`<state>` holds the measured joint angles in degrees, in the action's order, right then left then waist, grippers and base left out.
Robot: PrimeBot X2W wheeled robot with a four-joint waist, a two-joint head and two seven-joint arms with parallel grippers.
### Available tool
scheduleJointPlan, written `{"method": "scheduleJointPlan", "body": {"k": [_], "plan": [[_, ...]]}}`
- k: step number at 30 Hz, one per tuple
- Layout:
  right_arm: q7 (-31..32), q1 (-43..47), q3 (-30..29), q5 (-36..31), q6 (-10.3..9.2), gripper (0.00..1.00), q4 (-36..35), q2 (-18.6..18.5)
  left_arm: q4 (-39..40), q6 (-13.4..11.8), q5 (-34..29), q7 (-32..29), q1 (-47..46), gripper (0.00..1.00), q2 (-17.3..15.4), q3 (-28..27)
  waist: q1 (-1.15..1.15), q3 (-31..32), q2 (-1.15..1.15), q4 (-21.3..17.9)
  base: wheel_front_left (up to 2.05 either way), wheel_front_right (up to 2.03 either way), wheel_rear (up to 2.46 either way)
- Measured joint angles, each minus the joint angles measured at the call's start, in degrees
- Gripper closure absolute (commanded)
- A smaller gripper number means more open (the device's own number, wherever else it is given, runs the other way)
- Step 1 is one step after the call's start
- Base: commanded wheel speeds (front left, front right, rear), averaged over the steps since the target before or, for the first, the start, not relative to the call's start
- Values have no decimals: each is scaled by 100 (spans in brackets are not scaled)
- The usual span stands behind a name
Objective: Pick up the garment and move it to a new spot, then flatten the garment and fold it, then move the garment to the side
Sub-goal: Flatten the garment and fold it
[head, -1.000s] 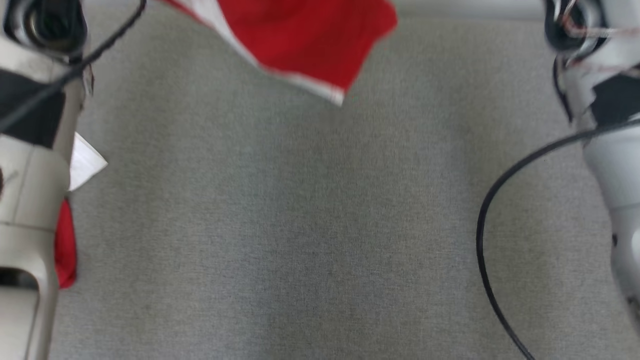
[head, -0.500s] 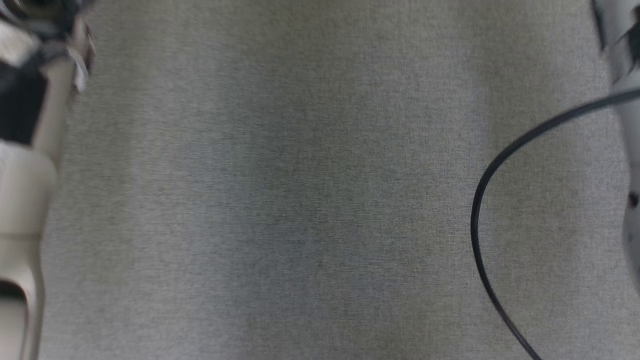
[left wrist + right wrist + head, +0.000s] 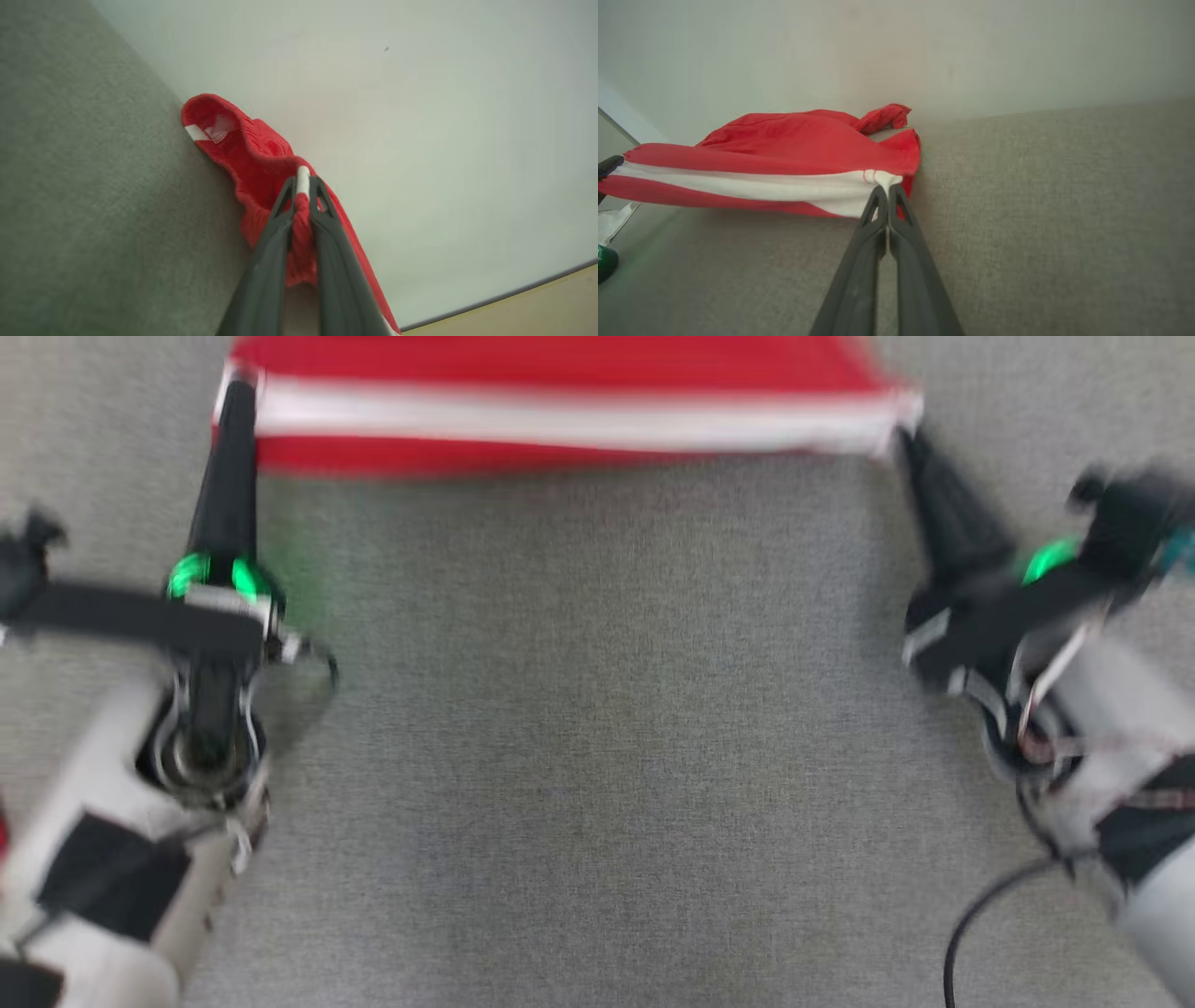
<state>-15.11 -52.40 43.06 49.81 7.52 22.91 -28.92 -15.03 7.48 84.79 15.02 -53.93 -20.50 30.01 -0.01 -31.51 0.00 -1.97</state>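
The garment (image 3: pixel 560 401) is red cloth with a white stripe, stretched sideways across the far part of the grey surface. My left gripper (image 3: pixel 238 392) is shut on its left corner, and my right gripper (image 3: pixel 906 429) is shut on its right corner. In the left wrist view the fingers pinch a red fold with a white band of the garment (image 3: pixel 261 158) at the gripper's (image 3: pixel 302 186) tips. In the right wrist view the gripper (image 3: pixel 887 191) clamps the white hem of the garment (image 3: pixel 784 158), which lies bunched toward the wall.
A grey fabric surface (image 3: pixel 597 756) spreads before me. A pale wall (image 3: pixel 896 56) rises right behind the garment. A black cable (image 3: pixel 971 924) loops at the lower right beside my right arm.
The head view has changed strongly, because my arms have moved down. Both grippers with the stretched garment now show at the top, where half a second ago only bare grey surface lay.
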Motion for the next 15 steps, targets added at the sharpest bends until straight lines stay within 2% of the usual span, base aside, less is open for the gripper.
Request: {"method": "scheduleJointPlan", "body": {"k": [2,4,8,15], "plan": [[1,428,186,197,0,100,-288,-134,58,4,-123,1,465,100,98,-271,0,132,-1,14,0,0,0],[-1,727,232,344,0,100,-517,-181,144,5,-656,11,836,100,31,-167,0,275,-1,14,0,0,0],[0,1495,303,525,0,100,-735,-231,207,5,-601,16,1667,100,485,-619,-1,657,-1,-1,0,0,0],[0,2217,252,720,0,100,-905,-245,88,4,-817,15,2428,100,711,-666,-1,1192,-1,-47,0,0,0]]}}
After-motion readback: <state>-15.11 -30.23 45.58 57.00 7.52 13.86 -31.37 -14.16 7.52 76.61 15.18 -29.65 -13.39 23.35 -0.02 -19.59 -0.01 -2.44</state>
